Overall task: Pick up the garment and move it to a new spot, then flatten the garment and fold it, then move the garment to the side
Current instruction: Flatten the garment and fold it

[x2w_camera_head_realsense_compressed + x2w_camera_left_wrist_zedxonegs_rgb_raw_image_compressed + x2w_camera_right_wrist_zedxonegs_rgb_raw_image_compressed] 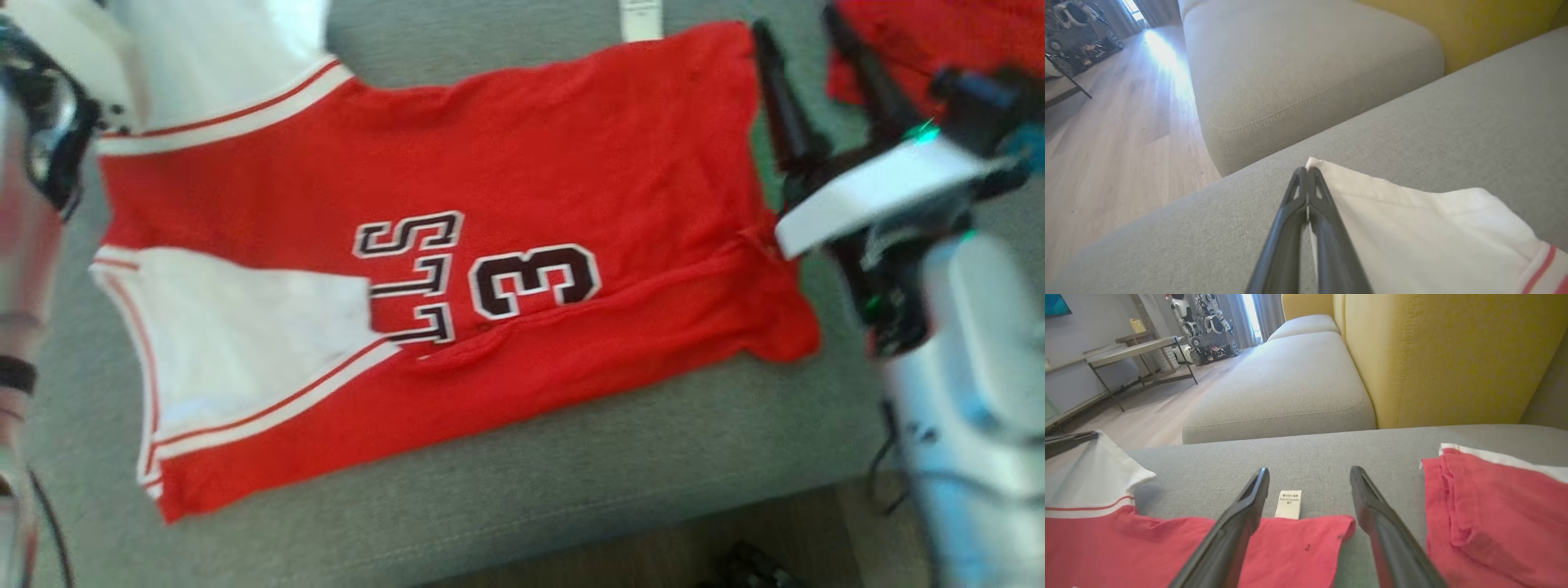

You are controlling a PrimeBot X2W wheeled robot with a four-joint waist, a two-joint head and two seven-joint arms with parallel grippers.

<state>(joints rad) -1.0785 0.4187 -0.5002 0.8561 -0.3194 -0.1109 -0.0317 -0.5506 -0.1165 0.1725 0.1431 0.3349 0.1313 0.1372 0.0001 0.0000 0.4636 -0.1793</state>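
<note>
The jersey [522, 245] lies spread across the grey cushion [490, 490], number side up. It is mostly flat, with its lower side folded over and a white panel lying over the first letters of its lettering. Judging from that, the move to a new spot and most of the flattening look done. The fold is under way, and the move to the side is not yet done. The left gripper [1307, 173] has its fingers pressed together at the jersey's white corner, and a sliver of white cloth between them suggests a pinch on the edge. The right gripper [1309, 471] stands spread wide and holds nothing. It hangs over the red corner at the far end, with the small white label [1289, 504] just beyond and between its fingertips. By count there are two red garments: the spread jersey and a bunched one [1486, 506] lying apart on the same cushion, near the yellow backrest [1433, 355]. There are two grippers, one label, and one number on the jersey.
</note>
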